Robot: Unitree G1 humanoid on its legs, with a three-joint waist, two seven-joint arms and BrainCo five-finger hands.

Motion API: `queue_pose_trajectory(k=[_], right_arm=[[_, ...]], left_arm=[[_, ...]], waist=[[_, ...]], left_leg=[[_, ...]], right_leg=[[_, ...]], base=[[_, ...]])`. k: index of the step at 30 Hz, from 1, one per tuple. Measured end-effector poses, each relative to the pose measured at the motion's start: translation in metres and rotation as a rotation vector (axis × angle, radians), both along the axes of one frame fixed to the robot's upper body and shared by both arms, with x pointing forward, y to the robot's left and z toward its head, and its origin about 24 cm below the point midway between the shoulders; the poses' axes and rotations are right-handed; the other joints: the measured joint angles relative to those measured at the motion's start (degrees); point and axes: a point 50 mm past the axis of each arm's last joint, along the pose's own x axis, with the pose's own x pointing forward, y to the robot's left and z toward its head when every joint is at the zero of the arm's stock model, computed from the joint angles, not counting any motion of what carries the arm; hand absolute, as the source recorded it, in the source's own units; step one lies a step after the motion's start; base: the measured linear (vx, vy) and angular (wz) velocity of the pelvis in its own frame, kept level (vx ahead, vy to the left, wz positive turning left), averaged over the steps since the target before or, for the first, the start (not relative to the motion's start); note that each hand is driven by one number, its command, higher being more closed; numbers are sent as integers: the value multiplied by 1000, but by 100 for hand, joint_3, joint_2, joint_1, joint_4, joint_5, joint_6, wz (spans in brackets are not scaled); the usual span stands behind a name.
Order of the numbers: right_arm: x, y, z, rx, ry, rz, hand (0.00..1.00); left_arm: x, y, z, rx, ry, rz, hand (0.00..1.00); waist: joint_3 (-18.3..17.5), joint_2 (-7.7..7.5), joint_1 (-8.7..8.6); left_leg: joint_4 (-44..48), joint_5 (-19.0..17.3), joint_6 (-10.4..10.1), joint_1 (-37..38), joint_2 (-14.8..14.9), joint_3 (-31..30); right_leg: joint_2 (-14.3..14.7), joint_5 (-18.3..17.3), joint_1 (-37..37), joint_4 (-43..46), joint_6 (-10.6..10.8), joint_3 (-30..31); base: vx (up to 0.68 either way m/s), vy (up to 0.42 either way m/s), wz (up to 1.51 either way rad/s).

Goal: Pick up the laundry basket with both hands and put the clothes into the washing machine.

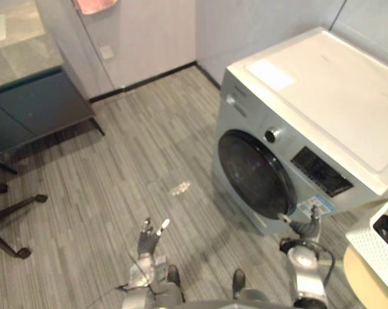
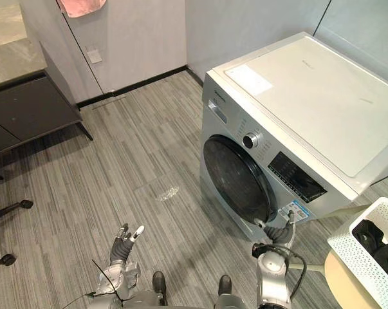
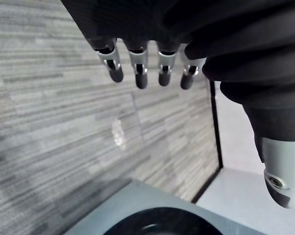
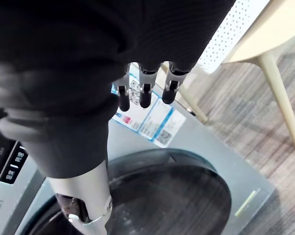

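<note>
**A:** Standing here, I see the left robot hand (image 2: 121, 243) held low over the striped floor (image 2: 148, 148), well out from the washing machine (image 2: 309, 109). Its fingers are straight and spread, pointing forward and holding nothing.

**B:** And the right robot hand (image 2: 275, 233)?

**A:** It is raised close in front of the machine's lower corner, just below the blue-and-white label (image 2: 298, 211) and beside the round dark door (image 2: 235, 180). The fingers are loose and apart, the thumb is out to one side, and the palm is empty. I cannot tell whether it touches the panel.

**B:** The door looks closed to me.

**A:** It does, flush against the front.

**B:** Where is the washing?

**A:** The white laundry basket (image 2: 354, 254) sits on a round pale stool (image 2: 338, 286) off to the robot's right, past the machine. Dark clothes (image 2: 374, 235) are heaped inside it. The right arm is the nearer one, though both hands are apart from the basket.
</note>
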Motion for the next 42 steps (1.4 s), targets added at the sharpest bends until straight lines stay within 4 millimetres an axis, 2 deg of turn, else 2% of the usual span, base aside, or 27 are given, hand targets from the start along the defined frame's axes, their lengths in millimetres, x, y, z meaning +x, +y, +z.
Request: queue_pose_trajectory(k=[6, 9, 16, 18, 20, 21, 23, 25, 30, 33, 36, 37, 40, 42], right_arm=[[35, -26, 15, -29, -32, -21, 0], [52, -27, 23, -1, -58, -17, 0], [70, -23, 22, 74, -65, -13, 0], [77, -32, 26, 49, -50, -3, 0], [98, -48, 45, 23, -46, -15, 0], [100, -50, 48, 19, -46, -18, 0], [112, -70, 66, -18, -20, -36, 0], [115, -82, 74, -38, 2, -45, 0], [118, -93, 88, -83, 3, -26, 0], [121, -94, 93, -108, 5, 2, 0], [127, -93, 106, -153, -22, 122, 0], [130, -91, 112, -177, -37, 189, 100], [130, -92, 117, -201, 3, 383, 100], [130, -91, 118, -191, 9, 430, 100]], left_arm=[[21, -11, 13, -13, -84, -47, 0], [23, -13, 14, -15, -91, -53, 0], [34, -15, 23, -45, -149, -47, 0], [34, -15, 24, -41, -153, -51, 0], [37, -19, 30, -38, -182, -82, 0], [37, -20, 31, -38, -186, -84, 0], [39, -23, 35, -41, -209, -98, 0], [40, -26, 38, -45, -223, -111, 0], [43, -31, 43, -69, -253, -125, 0], [43, -30, 43, -75, -252, -126, 0], [43, -28, 43, -69, -253, -148, 0], [43, -27, 43, -65, -252, -154, 0], [42, -24, 42, -57, -254, -216, 0], [43, -23, 43, -54, -259, -245, 0]], waist=[[354, 141, 12], [533, 192, 15], [869, 258, 32], [912, 272, 33], [1103, 357, 35], [1126, 362, 35], [1228, 432, 48], [1266, 504, 63], [1330, 603, 124], [1336, 604, 123], [1344, 593, 138], [1347, 589, 135], [1377, 539, 113], [1398, 504, 108]], left_leg=[[-223, 315, 87, -492, -101, -150], [-282, 402, 140, -582, -153, -218], [-293, 552, 169, -838, -219, -611], [-296, 593, 182, -969, -232, -676], [-394, 740, 194, -1040, -247, -775], [-397, 747, 199, -1044, -248, -784], [-397, 792, 211, -1100, -258, -854], [-397, 830, 226, -1166, -264, -919], [-409, 918, 235, -1293, -262, -960], [-500, 989, 234, -1290, -250, -978], [-501, 998, 230, -1290, -236, -985], [-502, 997, 227, -1290, -233, -985], [-507, 1015, 205, -1292, -210, -981], [-508, 1029, 192, -1317, -182, -984]], right_leg=[[-77, 161, -499, -15, 5, -114], [-108, 236, -545, -79, 23, -151], [-167, 235, -583, -56, 23, -481], [-180, 236, -701, -4, 23, -529], [-183, 265, -776, 23, 6, -620], [-183, 270, -776, 23, 3, -630], [-186, 311, -788, 18, -7, -693], [-187, 336, -819, 19, -16, -738], [-176, 416, -933, 19, -30, -751], [-156, 446, -958, 18, -48, -759], [-143, 455, -958, 16, -59, -759], [-140, 456, -958, 15, -59, -759], [-117, 459, -968, 9, -64, -747], [-89, 467, -991, -3, -76, -748]], base=[[-66, 16, 14], [-50, 27, 11], [-37, 27, 27], [-43, 35, 17], [-45, 29, 21], [-58, 28, 15], [-65, 32, 13], [-55, 26, 13], [-49, 13, 4], [-36, -2, 2], [0, 0, 0], [0, 0, 0], [16, -15, -3], [17, -19, -2]])
